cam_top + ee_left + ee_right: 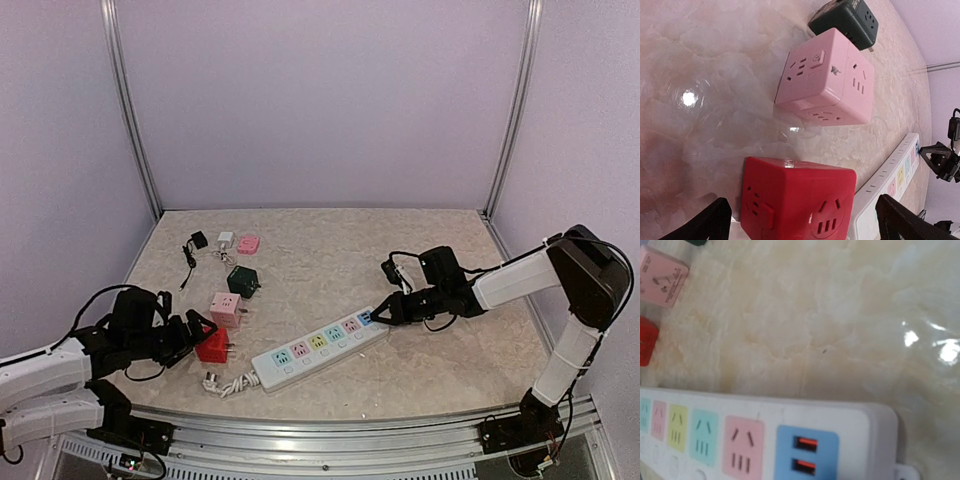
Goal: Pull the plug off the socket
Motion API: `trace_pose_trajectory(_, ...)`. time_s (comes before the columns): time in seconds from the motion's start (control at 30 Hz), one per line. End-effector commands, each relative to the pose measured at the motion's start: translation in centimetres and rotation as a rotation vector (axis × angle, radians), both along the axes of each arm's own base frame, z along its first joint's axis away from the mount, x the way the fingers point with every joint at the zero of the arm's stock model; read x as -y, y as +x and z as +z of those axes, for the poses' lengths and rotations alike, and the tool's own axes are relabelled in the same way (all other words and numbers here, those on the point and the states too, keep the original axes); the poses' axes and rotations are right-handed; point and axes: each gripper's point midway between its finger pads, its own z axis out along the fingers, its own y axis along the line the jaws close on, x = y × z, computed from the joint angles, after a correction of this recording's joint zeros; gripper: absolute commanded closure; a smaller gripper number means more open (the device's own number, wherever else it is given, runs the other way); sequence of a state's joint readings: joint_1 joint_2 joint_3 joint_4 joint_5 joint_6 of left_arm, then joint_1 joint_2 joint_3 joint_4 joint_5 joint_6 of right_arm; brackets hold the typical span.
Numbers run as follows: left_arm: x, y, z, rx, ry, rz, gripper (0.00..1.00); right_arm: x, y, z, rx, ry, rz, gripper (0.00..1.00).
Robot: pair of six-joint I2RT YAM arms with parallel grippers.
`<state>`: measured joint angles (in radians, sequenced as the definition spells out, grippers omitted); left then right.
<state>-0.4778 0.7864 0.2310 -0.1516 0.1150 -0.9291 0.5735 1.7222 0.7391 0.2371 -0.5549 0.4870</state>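
Note:
The socket (320, 345) is a long white power strip with pastel outlets, lying diagonally at mid-table; its outlets (742, 445) show nothing plugged in. A red cube plug (212, 347) rests on the table just left of the strip's cord end. My left gripper (195, 335) is open, and its black fingers (715, 222) stand wide on either side of the red cube (795, 200) without touching it. My right gripper (385, 310) is shut, its tip at the strip's right end by the blue USB panel (807, 457). Its fingers do not show in the right wrist view.
A pink cube adapter (226, 308) and a dark green one (243, 281) sit just beyond the red cube. Small black (198, 241), white (225, 239) and pink (248, 244) chargers lie at the back left. The strip's thick white cord (230, 381) coils near the front edge.

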Motion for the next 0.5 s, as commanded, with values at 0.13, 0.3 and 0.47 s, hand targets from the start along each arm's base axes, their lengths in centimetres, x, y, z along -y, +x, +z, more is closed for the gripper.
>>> trace_pose_trajectory(0.13,-0.2,1.1,3.0,0.096,0.141,-0.057,0.01,-0.5,0.3,1.8,0.049,0.010,0.013,0.95)
trace_pose_trajectory(0.3,4.2,0.8,6.7,0.234,0.282,-0.273,0.01,-0.5,0.3,2.7,0.069,0.018,0.018,0.93)
trace_pose_trajectory(0.47,9.6,-1.1,5.9,0.229,0.384,-0.549,0.01,0.0,0.7,3.9,0.108,-0.002,0.003,0.89)
